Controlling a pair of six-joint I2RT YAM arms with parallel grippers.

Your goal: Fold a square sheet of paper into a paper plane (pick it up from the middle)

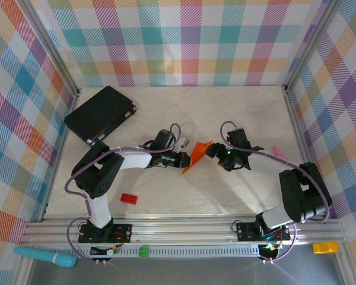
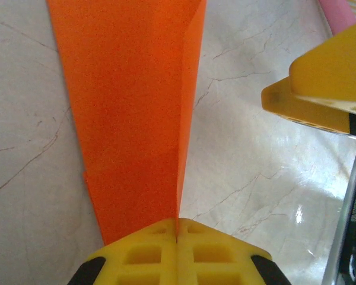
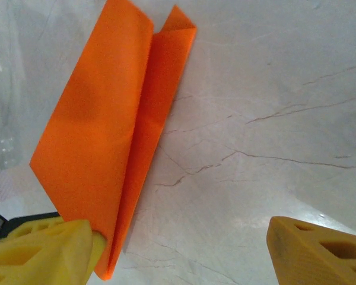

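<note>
Two grippers meet at the middle of the pale marbled table, and the bright orange, creased and folded paper plane sits between them. Your left gripper is clenched on it: in the left wrist view the yellow fingers press together with the orange paper running straight out from them. Your right gripper is released, its jaws spread wide in the right wrist view, and the paper lies against one finger, well apart from the other. From above, the plane's long axis runs from near-left to far-right, slanting across the gap between the arms. The left arm already has it, so any next crease probably depends on the right gripper closing across that axis just to the paper's right.
</note>
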